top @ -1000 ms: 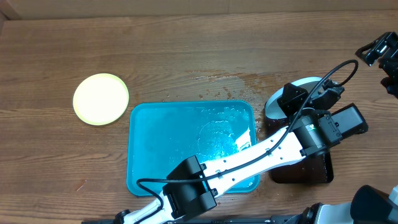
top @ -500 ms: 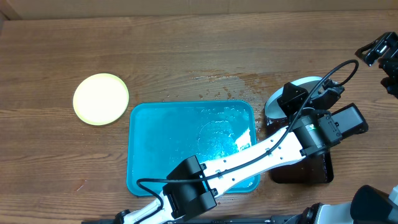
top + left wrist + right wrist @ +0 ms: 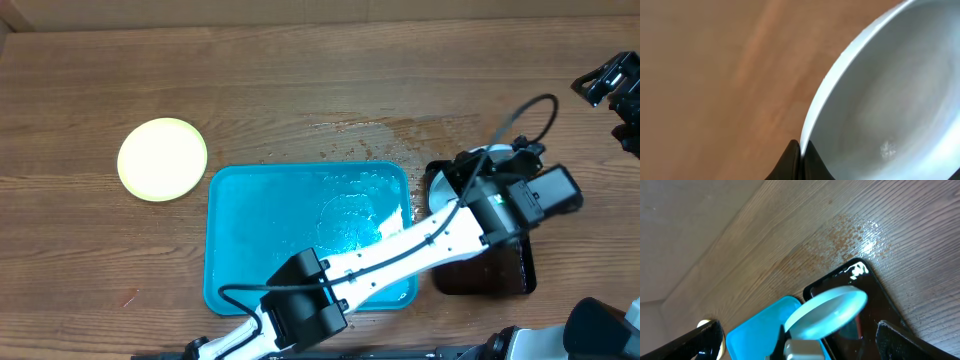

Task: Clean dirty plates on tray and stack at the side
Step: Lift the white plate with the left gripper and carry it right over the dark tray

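The pale blue round plastic plate (image 3: pixel 832 310) has tipped more on edge since a moment ago, its rim pinched tight in the left fingers (image 3: pixel 790 165) above the dark rectangular tray (image 3: pixel 500 275), beside the turquoise rectangular plastic tray (image 3: pixel 260 230). The right fingers (image 3: pixel 702 340) hang spread wide, empty.

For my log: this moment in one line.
left end effector: shut on blue plate rim; blue plate: over dark tray; right end effector: open
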`<state>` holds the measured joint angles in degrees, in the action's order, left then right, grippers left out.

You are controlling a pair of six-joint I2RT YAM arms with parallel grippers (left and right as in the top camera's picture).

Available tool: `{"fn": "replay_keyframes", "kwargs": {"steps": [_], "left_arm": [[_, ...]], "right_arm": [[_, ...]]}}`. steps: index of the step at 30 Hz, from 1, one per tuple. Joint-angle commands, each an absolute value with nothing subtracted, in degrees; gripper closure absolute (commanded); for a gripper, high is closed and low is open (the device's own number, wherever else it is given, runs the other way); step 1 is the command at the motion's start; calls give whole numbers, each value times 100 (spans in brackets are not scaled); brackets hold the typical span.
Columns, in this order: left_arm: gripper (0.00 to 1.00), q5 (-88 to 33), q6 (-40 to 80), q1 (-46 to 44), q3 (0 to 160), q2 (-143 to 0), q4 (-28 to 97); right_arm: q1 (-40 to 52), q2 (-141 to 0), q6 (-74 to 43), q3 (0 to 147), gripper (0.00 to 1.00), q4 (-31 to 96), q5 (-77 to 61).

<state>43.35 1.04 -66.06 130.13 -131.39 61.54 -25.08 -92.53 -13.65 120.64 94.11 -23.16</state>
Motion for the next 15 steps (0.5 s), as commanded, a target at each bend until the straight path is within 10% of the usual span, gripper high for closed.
{"fn": "replay_keyframes", "kwargs": {"steps": [1, 6, 12, 15], "left_arm": [[96, 3188, 338, -6412, 13152, -13135, 6121], [96, 5747, 891, -6394, 13152, -13137, 6237], [96, 2735, -325, -6335, 13155, -13122, 6289], [96, 3256, 355, -6322, 13229, -13102, 6322]], "right_arm": [[-2515, -9247, -1323, 12228, 0, 9400, -2368], [-2515, -9247, -1326, 12228, 0, 9400, -2368], [-2515, -9247, -1323, 12228, 0, 9400, -2368], [-2515, -9247, -1323, 12228, 0, 9400, -2366]]}}
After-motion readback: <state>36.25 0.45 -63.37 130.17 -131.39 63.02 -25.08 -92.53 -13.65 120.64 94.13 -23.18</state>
